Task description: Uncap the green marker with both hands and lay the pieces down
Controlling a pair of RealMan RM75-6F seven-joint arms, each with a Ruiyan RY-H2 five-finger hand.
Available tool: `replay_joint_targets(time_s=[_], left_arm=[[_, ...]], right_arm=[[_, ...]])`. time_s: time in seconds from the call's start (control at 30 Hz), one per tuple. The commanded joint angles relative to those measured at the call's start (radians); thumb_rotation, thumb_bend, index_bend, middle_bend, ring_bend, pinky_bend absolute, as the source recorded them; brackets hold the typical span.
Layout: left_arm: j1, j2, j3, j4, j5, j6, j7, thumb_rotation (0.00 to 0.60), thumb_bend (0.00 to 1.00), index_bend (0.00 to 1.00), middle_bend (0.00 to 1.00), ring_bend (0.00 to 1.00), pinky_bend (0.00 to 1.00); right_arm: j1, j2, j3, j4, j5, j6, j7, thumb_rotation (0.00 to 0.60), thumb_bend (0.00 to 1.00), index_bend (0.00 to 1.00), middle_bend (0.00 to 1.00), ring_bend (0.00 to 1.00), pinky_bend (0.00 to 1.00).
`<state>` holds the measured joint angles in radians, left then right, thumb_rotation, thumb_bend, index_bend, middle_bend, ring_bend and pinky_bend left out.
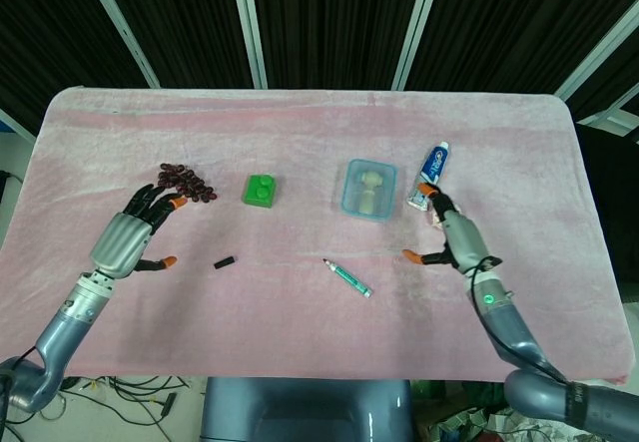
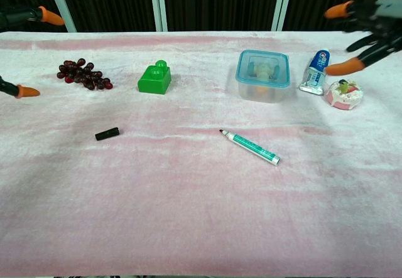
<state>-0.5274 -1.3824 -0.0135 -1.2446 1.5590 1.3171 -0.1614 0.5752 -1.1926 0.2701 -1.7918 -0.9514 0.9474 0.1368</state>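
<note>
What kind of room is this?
Probably a robot testing lab: a table under a pink cloth, dark curtains behind, and odd practice items like a green block and toothpaste.

Bright, even overhead light on pink cloth-covered desk (image 1: 319, 153). Shadows soft, short. Backdrop near black. No glare. Head view bows desk edges, wide-angle distortion. Chest view sharp mid-frame; right hand (image 2: 367, 30) slightly blurred at edge.

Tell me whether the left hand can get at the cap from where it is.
Probably yes. The left hand is open and holds nothing, and the cap lies alone on bare cloth just to its right. Nothing stands between them; the grapes and green block sit farther back.
</note>
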Motion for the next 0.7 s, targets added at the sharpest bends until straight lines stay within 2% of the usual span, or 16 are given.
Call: replay_joint_targets(time_s=[0.03, 0.1, 0.23, 0.37, 0.53, 0.7], left_arm=[[0.104, 0.175, 0.002, -0.244, -0.117, 0.037, 0.246, 0.600, 0.09, 0.12, 0.12, 0.00, 0.01], [0.135, 0.207, 0.012, -0.294, -0.136, 0.060, 0.288, 0.600, 0.09, 0.12, 0.12, 0.00, 0.01], [0.228, 0.256, 0.044, -0.382, -0.157, 0.157, 0.389, 0.600, 0.09, 0.12, 0.12, 0.00, 0.00], [0.303, 0.260, 0.068, -0.403, -0.162, 0.218, 0.385, 0.600, 0.08, 0.12, 0.12, 0.00, 0.00], [0.358, 0.262, 0.077, -0.420, -0.187, 0.236, 0.324, 0.600, 0.09, 0.11, 0.08, 0.00, 0.00], [0.366, 0.266, 0.079, -0.393, -0.146, 0.236, 0.281, 0.600, 0.08, 0.10, 0.07, 0.00, 0.00]], right_arm=[[-0.127, 0.144, -0.044, -0.026, -0.155, 0.119, 0.026, 0.600, 0.02, 0.09, 0.00, 0.00, 0.15], [-0.167, 0.161, -0.070, -0.001, -0.216, 0.183, 0.008, 0.600, 0.03, 0.09, 0.00, 0.00, 0.15], [-0.279, 0.161, -0.154, 0.071, -0.367, 0.361, -0.045, 0.600, 0.04, 0.09, 0.00, 0.00, 0.15], [-0.369, 0.122, -0.225, 0.140, -0.479, 0.497, -0.094, 0.600, 0.05, 0.09, 0.00, 0.00, 0.15], [-0.432, 0.094, -0.280, 0.166, -0.529, 0.550, -0.118, 0.600, 0.07, 0.08, 0.00, 0.00, 0.15], [-0.456, 0.073, -0.289, 0.185, -0.556, 0.585, -0.177, 0.600, 0.07, 0.07, 0.00, 0.00, 0.15]])
